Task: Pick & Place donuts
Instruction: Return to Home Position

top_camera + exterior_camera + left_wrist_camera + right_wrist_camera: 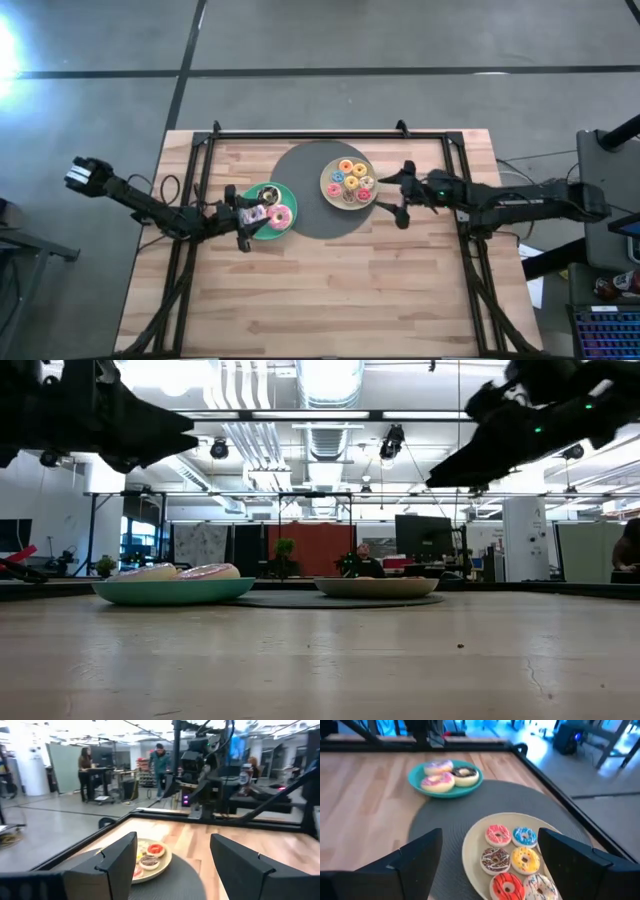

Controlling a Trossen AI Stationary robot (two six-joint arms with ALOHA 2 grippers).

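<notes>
Dark right gripper (pixel 388 193) hovers spread beside donuts (pixel 349 181).

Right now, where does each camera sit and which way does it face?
High view: overhead, straight down on the table; left gripper by the teal plate, right gripper by the pale plate.
Low view: table height, level across into the room; left arm and right arm dark overhead.
Left wrist view: past its open jaws to the pale plate.
Right wrist view: past its open jaws, both plates.
Shared: both wrist views show the pale plate's donuts.
</notes>
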